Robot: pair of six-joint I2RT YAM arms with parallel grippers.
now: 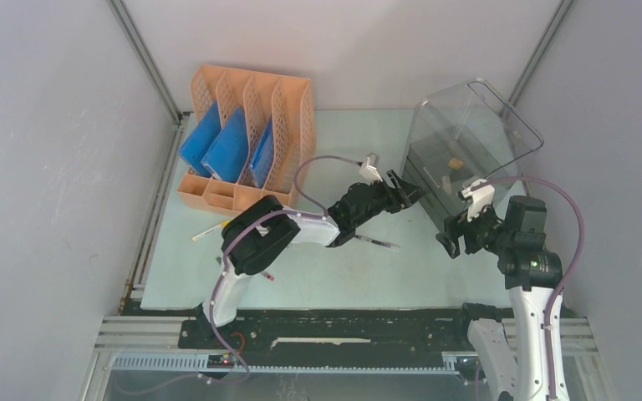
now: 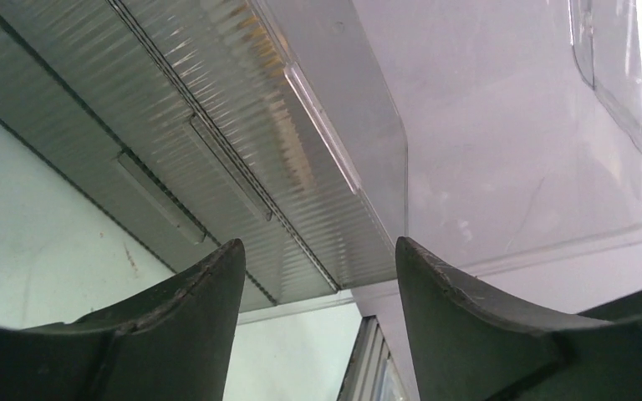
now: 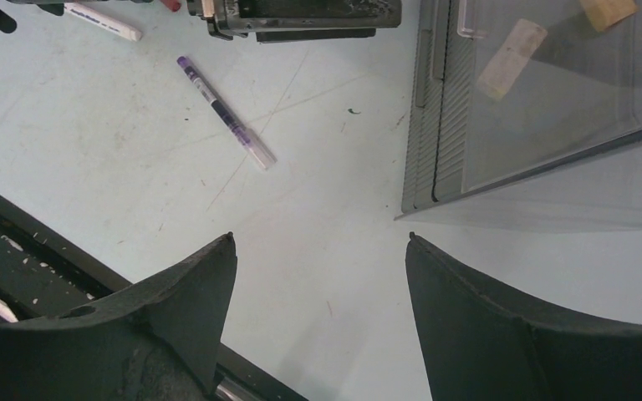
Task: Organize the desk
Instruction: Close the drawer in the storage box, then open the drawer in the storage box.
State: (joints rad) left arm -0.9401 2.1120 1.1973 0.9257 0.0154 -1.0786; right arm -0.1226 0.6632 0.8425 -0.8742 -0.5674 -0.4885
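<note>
Desk: the pale green desk (image 1: 401, 280) is lying under both arms and is carrying loose pens near the arm bases.
Left gripper: the left gripper (image 2: 319, 242) is standing spread, with nothing between its fingers. It is pointing at the ribbed drawer fronts of the clear drawer box (image 2: 217, 125); I judge it is lining up for a drawer handle.
Right gripper: the right gripper (image 3: 319, 236) is hanging spread and empty over bare desk, just beside the near corner of the box, perhaps to steady it.
Purple pen: the purple pen (image 3: 224, 111) is lying apart from both grippers, not yet sorted.
File rack: the orange file rack (image 1: 251, 109) is holding blue folders (image 1: 226, 150) upright at the back left, well apart from the box.
Hard to make out: the tan pieces (image 3: 510, 58) inside the box are showing only dimly through the plastic, so I cannot name them. The white marker (image 3: 104, 22) is being cut off by the frame edge. I cannot tell whether any drawer is standing pulled out.
</note>
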